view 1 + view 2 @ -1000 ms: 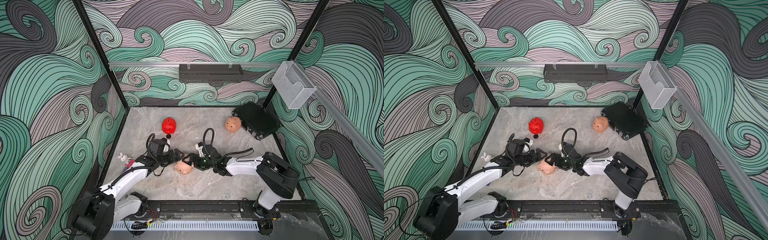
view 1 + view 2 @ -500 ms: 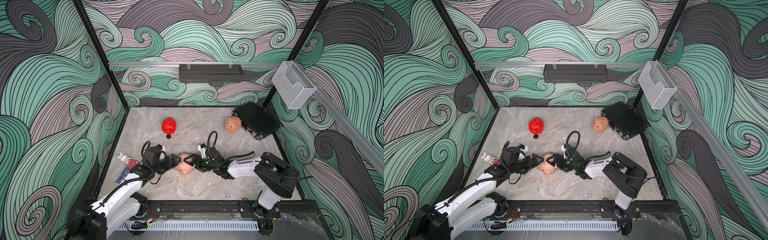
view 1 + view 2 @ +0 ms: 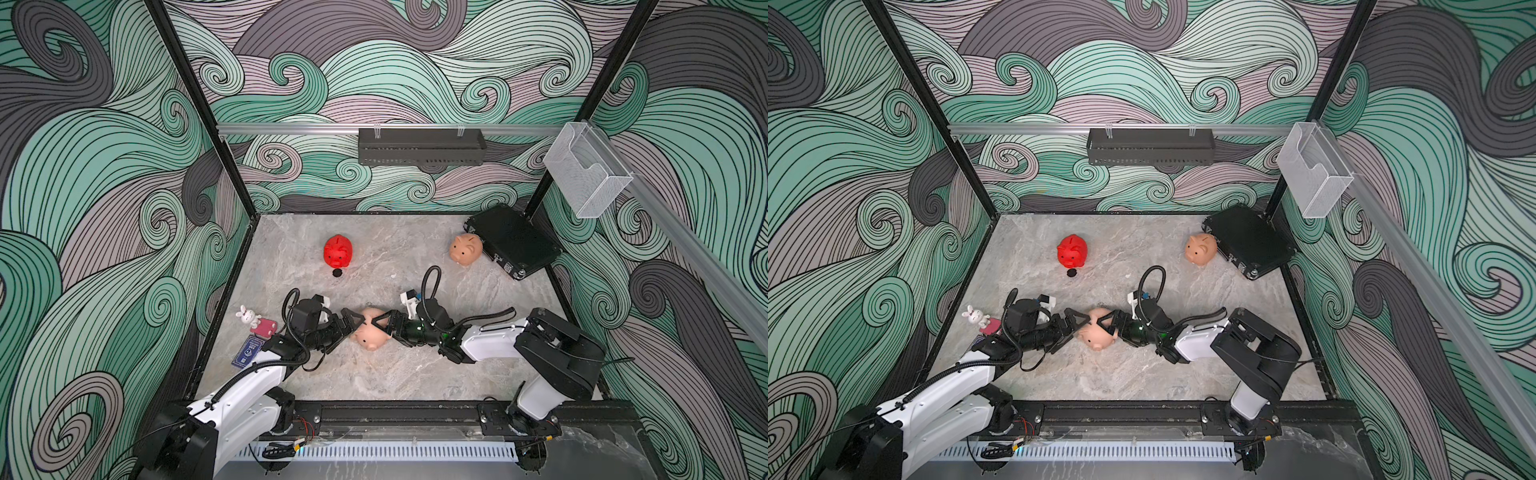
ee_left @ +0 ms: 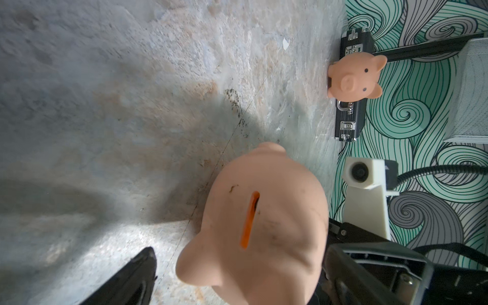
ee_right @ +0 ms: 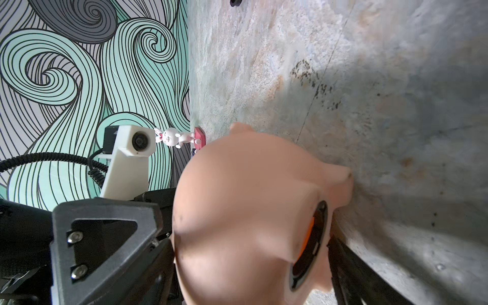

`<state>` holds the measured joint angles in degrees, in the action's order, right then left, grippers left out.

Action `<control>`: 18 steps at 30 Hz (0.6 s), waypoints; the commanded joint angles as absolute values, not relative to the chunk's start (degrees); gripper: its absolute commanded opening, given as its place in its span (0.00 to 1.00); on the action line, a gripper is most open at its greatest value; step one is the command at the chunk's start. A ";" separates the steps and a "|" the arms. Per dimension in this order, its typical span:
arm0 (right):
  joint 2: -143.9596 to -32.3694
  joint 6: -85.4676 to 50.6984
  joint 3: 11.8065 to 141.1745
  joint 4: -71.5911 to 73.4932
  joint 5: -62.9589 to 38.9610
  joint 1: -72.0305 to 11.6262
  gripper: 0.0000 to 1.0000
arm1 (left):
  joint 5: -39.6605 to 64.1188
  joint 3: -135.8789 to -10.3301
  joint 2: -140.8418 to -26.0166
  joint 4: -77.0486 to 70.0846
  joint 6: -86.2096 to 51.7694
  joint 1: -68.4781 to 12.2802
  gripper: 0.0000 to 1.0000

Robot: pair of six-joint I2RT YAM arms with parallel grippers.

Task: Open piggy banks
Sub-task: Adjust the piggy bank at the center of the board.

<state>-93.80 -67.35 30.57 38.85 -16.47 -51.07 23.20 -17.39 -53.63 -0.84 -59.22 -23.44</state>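
In both top views the right gripper (image 3: 384,325) grasps the near pink piggy bank (image 3: 370,340), its fingers covering part of it. The left gripper (image 3: 353,327), released, flanks the opposite side. Left wrist: the slot (image 4: 249,219) shows orange inside. Right wrist: the belly opening (image 5: 309,243) is blurred, and whether it is plugged is unclear.

On the table (image 3: 395,374), the near piggy bank (image 3: 371,334) lies between the left gripper (image 3: 356,324) on its left and the right gripper (image 3: 380,328) on its right. Farther back on the left stands the far-left piggy bank (image 3: 338,251), with a plug (image 3: 337,272) just before it. The far-right piggy bank (image 3: 466,248) sits just left of the case (image 3: 513,241).
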 commanded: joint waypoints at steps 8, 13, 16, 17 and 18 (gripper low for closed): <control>-95.09 -67.06 26.48 25.40 -10.94 -50.10 0.89 | 25.14 -15.51 -56.04 -8.44 -62.66 -24.32 0.99; -95.15 -67.41 26.41 25.14 -10.92 -50.10 0.88 | 25.02 -14.28 -55.45 -8.69 -63.42 -24.43 0.99; -94.69 -67.50 26.20 24.71 -10.64 -50.09 0.88 | 25.29 -12.82 -55.63 -10.69 -64.61 -24.47 0.99; -94.47 -67.50 26.07 24.47 -10.44 -50.10 0.88 | 25.48 -12.39 -55.77 -11.44 -64.92 -24.50 0.99; -94.30 -67.51 26.07 24.14 -10.35 -50.05 0.88 | 25.66 -12.02 -55.84 -12.03 -65.11 -24.57 0.99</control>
